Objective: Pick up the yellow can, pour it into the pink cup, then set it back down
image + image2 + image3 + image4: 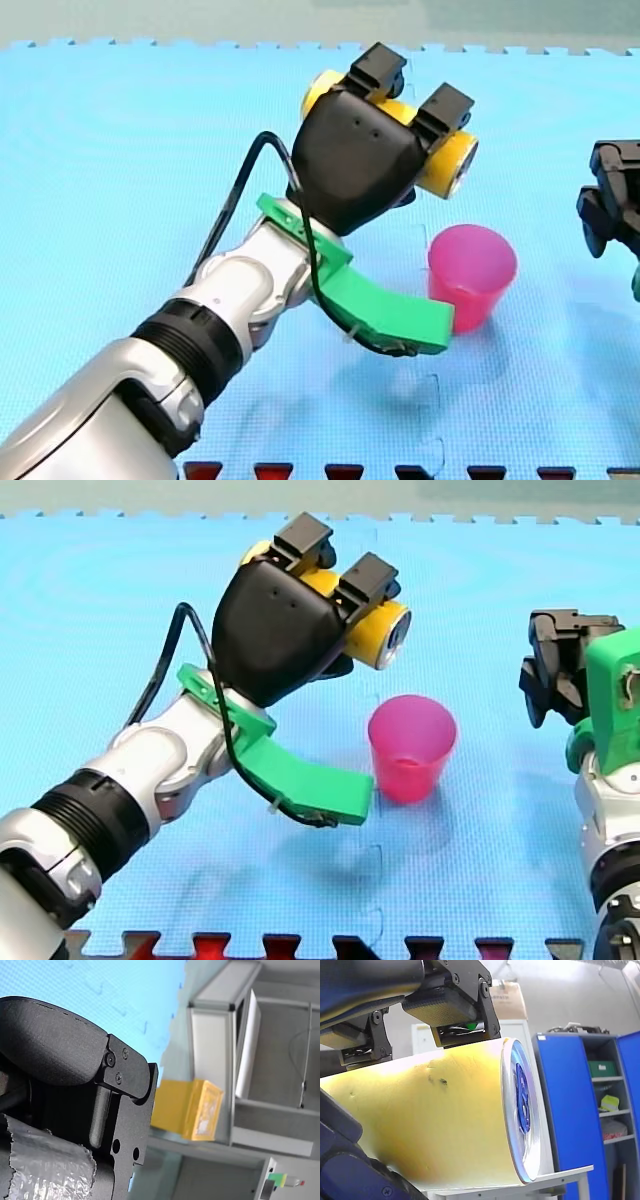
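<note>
Left robot hand (285,630) clamps 1 yellow can (378,635) near 1 pink cup (411,745); right robot hand (555,675) aside, grip unclear.

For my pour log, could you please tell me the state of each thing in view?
Yellow metal can: lifted off the mat, tipped on its side.
Pink plastic cup: upright on the blue foam mat, standing free.
Left hand: raised, shut on the can.
Right hand: open, at the mat's right side.
</note>
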`<state>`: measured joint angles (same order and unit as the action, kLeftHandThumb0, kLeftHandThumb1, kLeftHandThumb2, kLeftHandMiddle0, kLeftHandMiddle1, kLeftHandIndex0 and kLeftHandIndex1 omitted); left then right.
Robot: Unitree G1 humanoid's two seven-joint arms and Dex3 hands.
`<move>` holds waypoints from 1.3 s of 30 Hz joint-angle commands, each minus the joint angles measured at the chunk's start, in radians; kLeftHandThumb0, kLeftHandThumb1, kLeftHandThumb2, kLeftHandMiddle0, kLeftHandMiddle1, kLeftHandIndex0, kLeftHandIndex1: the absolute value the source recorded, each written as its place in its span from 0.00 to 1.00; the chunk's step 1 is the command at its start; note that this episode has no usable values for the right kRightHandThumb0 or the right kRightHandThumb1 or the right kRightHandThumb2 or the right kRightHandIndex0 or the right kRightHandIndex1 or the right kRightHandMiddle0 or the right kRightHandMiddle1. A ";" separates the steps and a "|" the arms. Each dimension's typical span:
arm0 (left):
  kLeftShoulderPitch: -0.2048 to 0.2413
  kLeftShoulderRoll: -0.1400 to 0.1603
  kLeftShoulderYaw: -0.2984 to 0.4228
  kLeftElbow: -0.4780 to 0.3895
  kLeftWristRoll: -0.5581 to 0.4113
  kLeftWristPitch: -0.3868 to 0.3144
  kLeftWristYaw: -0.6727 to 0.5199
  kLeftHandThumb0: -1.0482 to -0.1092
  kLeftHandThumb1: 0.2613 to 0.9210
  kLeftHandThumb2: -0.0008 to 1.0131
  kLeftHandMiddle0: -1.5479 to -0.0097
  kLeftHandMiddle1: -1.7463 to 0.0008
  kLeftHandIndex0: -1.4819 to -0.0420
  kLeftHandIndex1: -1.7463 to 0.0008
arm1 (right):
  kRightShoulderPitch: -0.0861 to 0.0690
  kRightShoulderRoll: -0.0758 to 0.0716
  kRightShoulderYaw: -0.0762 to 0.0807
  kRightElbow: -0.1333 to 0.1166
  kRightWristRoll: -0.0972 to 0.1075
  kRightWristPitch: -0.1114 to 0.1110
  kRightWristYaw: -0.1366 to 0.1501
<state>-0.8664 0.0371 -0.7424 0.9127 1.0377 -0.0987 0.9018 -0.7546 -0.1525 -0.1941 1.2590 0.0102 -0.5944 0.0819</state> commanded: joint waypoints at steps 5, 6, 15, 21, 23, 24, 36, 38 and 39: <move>-0.010 0.003 0.004 0.000 -0.003 0.004 0.013 0.67 0.96 0.00 0.45 0.00 0.51 0.20 | 0.003 -0.008 0.005 -0.006 -0.002 -0.002 -0.003; -0.010 0.003 0.003 0.000 -0.002 0.004 0.014 0.67 0.96 0.00 0.45 0.00 0.51 0.20 | 0.004 -0.007 0.006 -0.007 -0.002 -0.002 -0.003; -0.009 0.003 0.003 -0.006 -0.002 0.008 0.011 0.67 0.96 0.00 0.45 0.00 0.50 0.21 | 0.006 -0.007 0.005 -0.008 -0.004 -0.008 -0.015; -0.010 0.001 0.003 0.004 -0.003 0.006 0.016 0.67 0.96 0.00 0.45 0.00 0.50 0.20 | 0.009 0.002 0.030 -0.014 -0.036 -0.019 -0.052; -0.010 -0.001 0.003 0.009 -0.004 0.003 0.022 0.67 0.96 0.00 0.45 0.00 0.50 0.20 | 0.001 -0.020 0.031 -0.013 -0.041 -0.009 -0.056; -0.011 -0.001 0.004 0.012 -0.004 0.002 0.025 0.67 0.96 0.00 0.45 0.00 0.50 0.20 | -0.001 -0.026 0.030 -0.013 -0.042 -0.006 -0.056; 0.009 0.055 0.115 -0.002 -0.133 -0.170 0.109 0.69 0.95 0.00 0.46 0.00 0.48 0.26 | -0.009 -0.020 0.004 0.001 -0.001 0.037 -0.011; 0.014 0.053 0.150 0.023 -0.182 -0.227 0.118 0.70 0.94 0.00 0.46 0.05 0.38 0.46 | -0.010 -0.019 0.000 0.002 0.002 0.037 -0.009; 0.019 0.049 0.167 0.029 -0.206 -0.249 0.117 0.69 0.93 0.00 0.43 0.18 0.34 0.58 | -0.010 -0.019 -0.001 0.003 0.002 0.038 -0.009</move>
<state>-0.8520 0.0848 -0.6075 0.9292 0.8619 -0.3234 1.0089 -0.7586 -0.1685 -0.1892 1.2589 0.0056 -0.5602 0.0718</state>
